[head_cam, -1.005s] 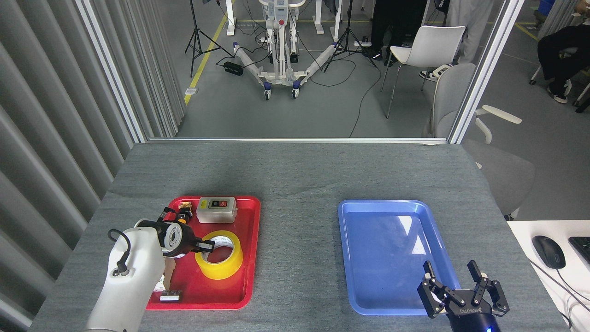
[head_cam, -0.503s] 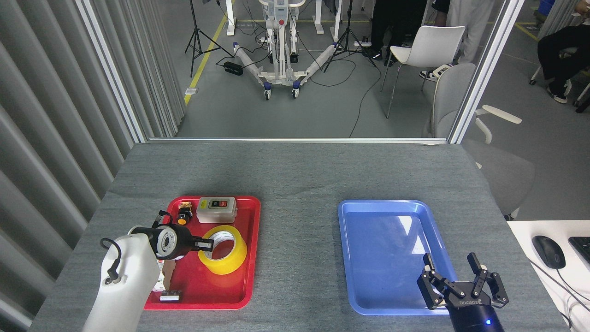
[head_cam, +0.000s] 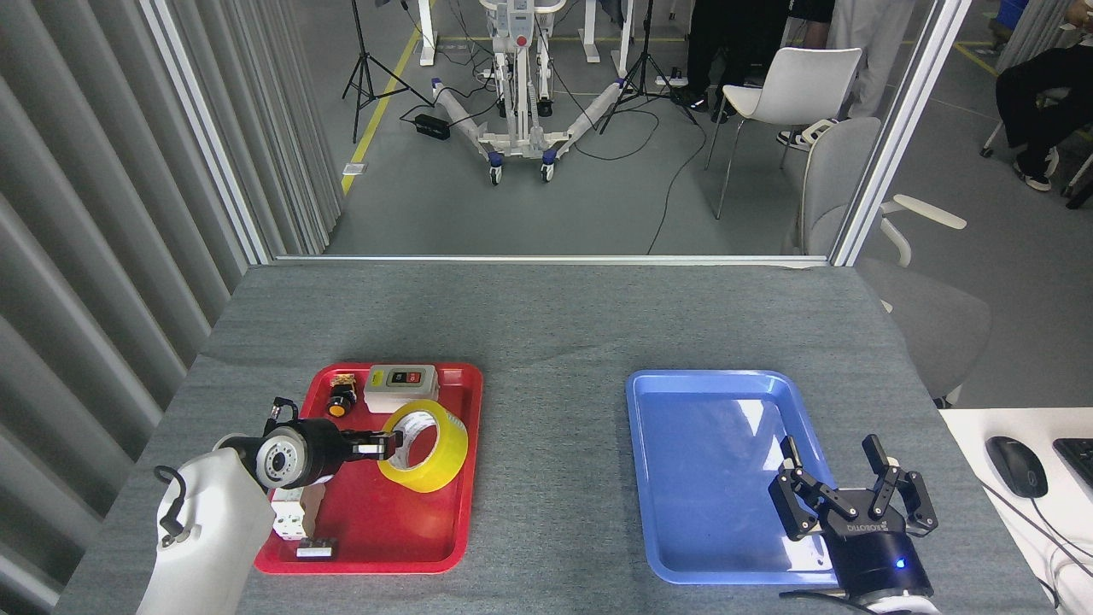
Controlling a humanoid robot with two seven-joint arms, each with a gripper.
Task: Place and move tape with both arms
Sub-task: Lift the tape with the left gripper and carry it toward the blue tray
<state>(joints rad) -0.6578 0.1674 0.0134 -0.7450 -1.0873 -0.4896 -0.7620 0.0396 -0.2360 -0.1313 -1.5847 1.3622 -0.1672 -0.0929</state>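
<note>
Nearest the view, the right claw (head_cam: 841, 494) stands at the lower right with its black fingers spread apart and holding nothing, over the near right corner of the blue tray (head_cam: 683, 478). A small blue light glows on the wrist below it.

At the lower left, the white left arm (head_cam: 209, 534) rises from the bottom edge and ends in the left claw (head_cam: 386, 442), which points to the right. Its fingers are clamped on the near-left wall of the tape (head_cam: 424, 448), one finger inside the white core and the other on the outside. The tape, a yellow translucent roll, is tilted, its opening turned toward the left and up; it is over the right part of the red tray (head_cam: 384, 538), and whether its lower edge touches the tray floor I cannot tell.

In the red tray near the arm, a white block-shaped part (head_cam: 289, 519) stands at the left wall, and a small dark flat piece (head_cam: 314, 552) lies at the near left corner. Farther back in the same tray sit a black push button with a yellow cap (head_cam: 341, 401) and, just beside it to the right, a grey switch box (head_cam: 401, 387) with a red and a black key on top.

Both trays lie well apart on the grey surface (head_cam: 555, 325). Beyond its far edge are a grey floor, a wheeled white stand (head_cam: 517, 94) with cables, and a white chair (head_cam: 790, 85).
</note>
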